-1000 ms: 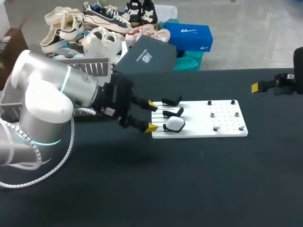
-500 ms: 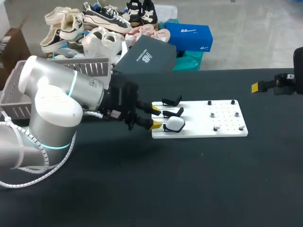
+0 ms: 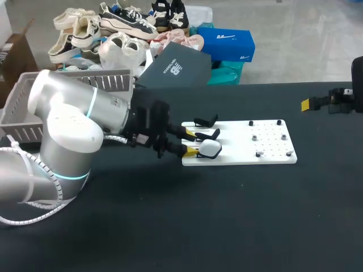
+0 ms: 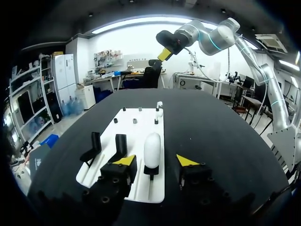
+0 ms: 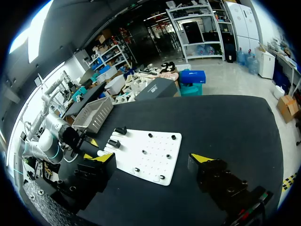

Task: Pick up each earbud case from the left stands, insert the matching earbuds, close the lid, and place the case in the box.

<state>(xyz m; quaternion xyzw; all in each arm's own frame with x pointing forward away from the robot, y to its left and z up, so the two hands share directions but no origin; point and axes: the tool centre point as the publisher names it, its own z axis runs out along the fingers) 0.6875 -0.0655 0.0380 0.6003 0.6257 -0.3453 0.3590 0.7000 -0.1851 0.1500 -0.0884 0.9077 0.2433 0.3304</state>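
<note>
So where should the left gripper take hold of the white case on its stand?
Grip the white case across its two long flanks, coming from the stand end of the board, as the left gripper is lined up. It lies lengthwise ahead of the open fingers, narrow width between them.

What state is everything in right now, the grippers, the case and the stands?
Left gripper: open, one finger on each side of the case, no contact visible.
Case: sitting on its stand, lid looks shut.
Other two stands: empty.
Right gripper: open, empty, well away from the board.
</note>
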